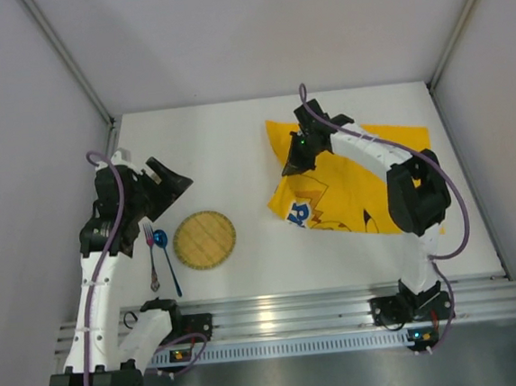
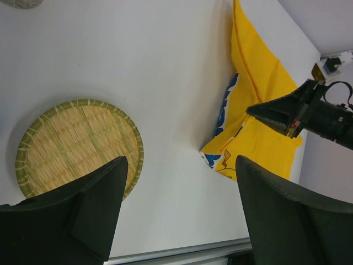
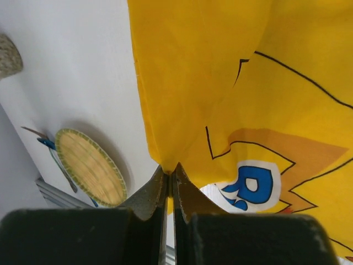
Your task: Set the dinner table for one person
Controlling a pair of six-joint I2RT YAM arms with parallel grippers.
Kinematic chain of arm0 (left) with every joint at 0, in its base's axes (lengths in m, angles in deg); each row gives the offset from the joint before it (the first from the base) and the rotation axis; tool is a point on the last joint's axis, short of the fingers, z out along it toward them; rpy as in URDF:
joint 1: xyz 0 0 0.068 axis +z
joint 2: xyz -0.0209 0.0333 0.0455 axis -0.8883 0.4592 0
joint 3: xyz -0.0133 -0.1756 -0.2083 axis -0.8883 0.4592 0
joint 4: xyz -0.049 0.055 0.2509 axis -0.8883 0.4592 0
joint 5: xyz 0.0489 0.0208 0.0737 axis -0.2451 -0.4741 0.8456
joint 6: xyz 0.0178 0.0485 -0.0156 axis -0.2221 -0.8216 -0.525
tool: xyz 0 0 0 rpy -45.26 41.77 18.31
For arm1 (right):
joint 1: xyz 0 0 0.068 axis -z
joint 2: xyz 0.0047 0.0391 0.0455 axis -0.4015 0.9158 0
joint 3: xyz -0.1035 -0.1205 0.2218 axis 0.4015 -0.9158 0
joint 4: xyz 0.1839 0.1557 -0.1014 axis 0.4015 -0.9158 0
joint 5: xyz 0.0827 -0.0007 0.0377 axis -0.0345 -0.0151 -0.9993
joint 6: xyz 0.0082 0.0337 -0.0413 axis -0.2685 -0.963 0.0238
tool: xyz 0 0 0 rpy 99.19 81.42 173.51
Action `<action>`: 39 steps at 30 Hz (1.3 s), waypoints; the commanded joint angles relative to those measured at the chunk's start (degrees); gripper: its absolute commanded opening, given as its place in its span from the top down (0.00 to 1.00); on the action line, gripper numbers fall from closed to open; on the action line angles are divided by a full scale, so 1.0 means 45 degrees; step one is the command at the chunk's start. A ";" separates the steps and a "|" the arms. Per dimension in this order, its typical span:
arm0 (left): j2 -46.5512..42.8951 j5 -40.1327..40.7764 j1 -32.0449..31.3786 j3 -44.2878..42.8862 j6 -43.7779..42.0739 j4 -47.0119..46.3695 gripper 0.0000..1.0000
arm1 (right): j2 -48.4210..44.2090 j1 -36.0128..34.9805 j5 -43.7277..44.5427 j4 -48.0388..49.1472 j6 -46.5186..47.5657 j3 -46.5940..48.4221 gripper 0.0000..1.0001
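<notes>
The dinner table (image 1: 227, 150) is a white top with a ribbed aluminium rail (image 1: 295, 312) at the near edge. A yellow cartoon-print placemat (image 1: 365, 179) lies crumpled on its right half. My right gripper (image 1: 292, 163) is shut on the placemat's left edge and lifts a fold of the cloth, as the right wrist view (image 3: 171, 168) shows. A round bamboo plate (image 1: 204, 239) lies near the front left, with a fork (image 1: 151, 255) and a blue spoon (image 1: 164, 255) beside it. My left gripper (image 1: 168, 178) is open and empty above the table, behind the plate (image 2: 77, 146).
A grey speckled object (image 3: 8, 55) sits at the far left, mostly cut off by the frame edge. Grey walls close the table at the back and both sides. White tabletop (image 2: 165, 83) lies bare between the plate and the placemat (image 2: 259, 94).
</notes>
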 commanded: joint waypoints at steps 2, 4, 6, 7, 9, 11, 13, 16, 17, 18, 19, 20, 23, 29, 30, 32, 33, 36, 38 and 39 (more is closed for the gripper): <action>0.0072 0.0100 -0.0029 -0.0627 -0.0188 -0.0297 0.16 | 0.0493 -0.1214 -0.1028 -0.0176 0.0260 0.0633 1.00; 0.0150 0.0081 -0.0049 -0.0725 -0.0285 -0.0278 0.16 | 0.0728 -0.1625 -0.1206 -0.0019 0.0416 0.0769 1.00; 0.0189 0.0042 -0.0029 -0.0784 -0.0363 -0.0278 0.16 | 0.0922 -0.1840 -0.1303 0.0099 0.0494 0.1023 1.00; 0.0267 0.0003 -0.0029 -0.0842 -0.0383 -0.0278 0.16 | 0.0962 -0.1880 -0.1304 0.0080 0.0495 0.1121 1.00; 0.0307 -0.0036 -0.0049 -0.0862 -0.0422 -0.0297 0.16 | 0.1079 -0.1958 -0.1440 0.0177 0.0417 0.1355 1.00; 0.0327 -0.0056 -0.0029 -0.0901 -0.0422 -0.0297 0.16 | 0.1138 -0.2036 -0.1731 0.0255 0.0378 0.1472 1.00; 0.0326 -0.0075 -0.0049 -0.0901 -0.0442 -0.0297 0.16 | 0.1178 -0.2153 -0.2006 0.0372 0.0378 0.1493 0.86; 0.0307 -0.0037 -0.0049 -0.0882 -0.0520 -0.0297 0.16 | 0.1217 -0.2271 -0.2611 0.0432 0.0631 0.1687 0.01; 0.0287 -0.0017 -0.0049 -0.0882 -0.0539 -0.0297 0.16 | 0.1178 -0.2213 -0.2632 0.0373 0.0748 0.1688 0.00; 0.0307 -0.0036 -0.0029 -0.0882 -0.0539 -0.0278 0.16 | 0.0926 -0.2154 -0.2593 0.0334 0.0807 0.1707 0.00; 0.0287 -0.0036 -0.0049 -0.0882 -0.0539 -0.0259 0.16 | 0.0750 -0.2115 -0.2593 0.0295 0.0904 0.1707 0.00; 0.0287 0.0002 -0.0049 -0.0862 -0.0539 -0.0258 0.16 | 0.0555 -0.1921 -0.2535 0.0256 0.1098 0.1707 0.00; 0.0307 -0.0055 -0.0049 -0.0843 -0.0520 -0.0278 0.16 | -0.0711 -0.1317 -0.2282 0.0177 0.1470 0.1320 0.00; 0.0424 -0.0290 -0.0049 -0.0570 -0.0384 -0.0551 0.16 | -0.1947 0.1199 -0.1869 0.0197 0.1822 -0.1060 0.06; 0.0443 -0.0348 -0.0049 -0.0530 -0.0306 -0.0609 0.16 | -0.1851 0.1457 -0.1851 0.0216 0.1920 -0.1240 0.17; 0.0502 -0.0466 -0.0049 -0.0433 -0.0247 -0.0765 0.16 | -0.1326 0.1965 -0.1501 0.0197 0.2386 -0.1398 0.29; 0.0521 -0.0485 -0.0068 -0.0413 -0.0188 -0.0785 0.16 | -0.1071 0.2084 -0.1441 0.0197 0.2525 -0.1379 0.44; 0.0600 -0.0525 -0.0146 -0.0510 -0.0168 -0.0805 0.17 | 0.0059 0.2319 -0.1557 0.0197 0.2682 -0.1028 0.83; 0.0580 -0.0505 -0.0166 -0.0588 -0.0188 -0.0805 0.17 | 0.0860 0.2300 -0.1654 0.0197 0.2624 -0.0600 0.97; 0.0580 -0.0505 -0.0185 -0.0627 -0.0188 -0.0747 0.17 | 0.1097 0.2319 -0.1713 0.0197 0.2585 -0.0481 1.00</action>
